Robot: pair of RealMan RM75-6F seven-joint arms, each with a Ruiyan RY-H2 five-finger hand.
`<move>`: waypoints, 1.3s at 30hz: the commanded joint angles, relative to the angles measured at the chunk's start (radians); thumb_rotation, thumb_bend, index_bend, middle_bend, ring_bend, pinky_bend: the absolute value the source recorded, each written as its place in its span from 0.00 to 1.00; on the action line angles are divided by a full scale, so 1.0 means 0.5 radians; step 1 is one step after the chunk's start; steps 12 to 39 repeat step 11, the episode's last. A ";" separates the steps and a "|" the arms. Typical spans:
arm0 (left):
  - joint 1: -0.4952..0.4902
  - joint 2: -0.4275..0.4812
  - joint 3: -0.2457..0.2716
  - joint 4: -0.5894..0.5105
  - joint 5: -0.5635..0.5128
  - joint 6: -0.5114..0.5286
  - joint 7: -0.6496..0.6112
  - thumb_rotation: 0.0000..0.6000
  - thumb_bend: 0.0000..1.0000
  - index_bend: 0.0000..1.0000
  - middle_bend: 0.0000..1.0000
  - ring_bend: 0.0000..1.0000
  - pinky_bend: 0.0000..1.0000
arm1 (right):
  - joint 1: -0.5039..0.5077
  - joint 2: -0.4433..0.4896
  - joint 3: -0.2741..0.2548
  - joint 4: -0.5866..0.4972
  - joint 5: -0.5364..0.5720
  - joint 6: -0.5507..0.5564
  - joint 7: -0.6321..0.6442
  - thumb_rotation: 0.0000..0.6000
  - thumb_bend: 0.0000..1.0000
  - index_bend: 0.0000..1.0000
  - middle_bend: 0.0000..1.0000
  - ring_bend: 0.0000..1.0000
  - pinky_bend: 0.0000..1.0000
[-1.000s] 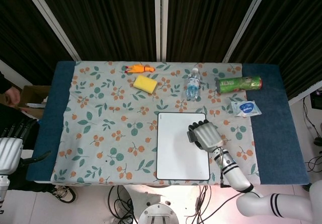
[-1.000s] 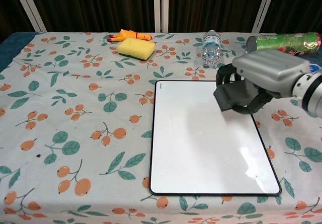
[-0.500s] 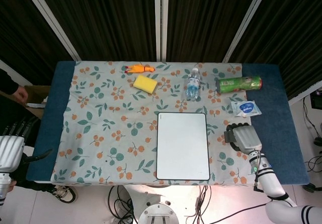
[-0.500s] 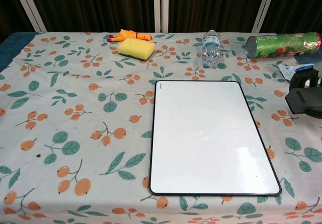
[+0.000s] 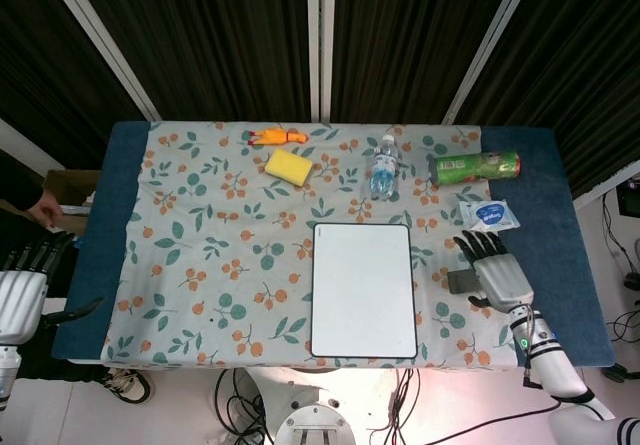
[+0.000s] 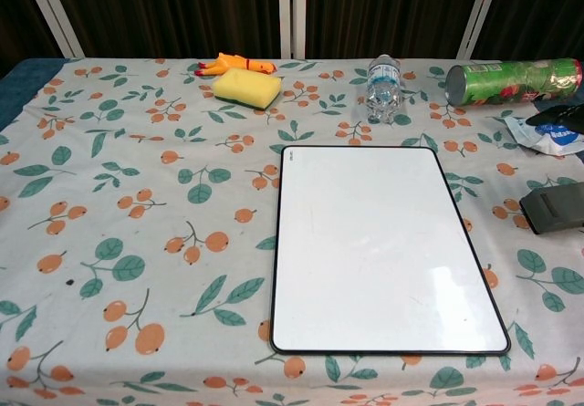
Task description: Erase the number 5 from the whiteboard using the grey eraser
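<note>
Withdrawn from the whiteboard [image 5: 363, 289] to the right margin of the counter [image 5: 560, 265] within the last second: right robot hand [image 5: 495, 269], now showing fingers spread and holding nothing. Released beside it: grey eraser [image 5: 462, 282], lying flat on the floral cloth [image 5: 220, 255], just off the board's right edge and partly under the fingertips in the head view; contact not determinable. Appearing in the chest view as a dark block [image 6: 557, 207] at the frame's right edge, apart from the board.

Showing no trace of a 5 in either view: whiteboard surface, blank apart from glare. Judging the erasing complete and the tool already set down.

Idling at the far left, off the counter, fingers partly visible but not readable: left robot hand [image 5: 22, 290].

Lying along the far side, untouched: yellow sponge [image 5: 288, 165], water bottle [image 5: 384, 167], green can [image 5: 475, 166].
</note>
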State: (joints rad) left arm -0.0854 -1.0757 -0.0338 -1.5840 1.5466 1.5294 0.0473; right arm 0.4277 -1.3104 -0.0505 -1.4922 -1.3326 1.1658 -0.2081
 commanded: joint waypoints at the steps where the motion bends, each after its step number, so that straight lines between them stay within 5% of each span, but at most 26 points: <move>1: 0.006 -0.004 -0.004 0.003 0.002 0.016 0.002 0.27 0.00 0.12 0.13 0.09 0.16 | -0.145 0.112 -0.021 -0.057 -0.168 0.277 0.069 1.00 0.01 0.00 0.00 0.00 0.00; 11: 0.024 0.007 -0.012 -0.007 -0.008 0.047 0.025 0.27 0.00 0.12 0.13 0.09 0.16 | -0.564 0.324 0.020 -0.032 -0.176 0.880 0.196 1.00 0.02 0.00 0.00 0.00 0.00; 39: 0.024 0.007 -0.012 -0.007 -0.008 0.047 0.025 0.27 0.00 0.12 0.13 0.09 0.16 | -0.564 0.324 0.020 -0.032 -0.176 0.880 0.196 1.00 0.02 0.00 0.00 0.00 0.00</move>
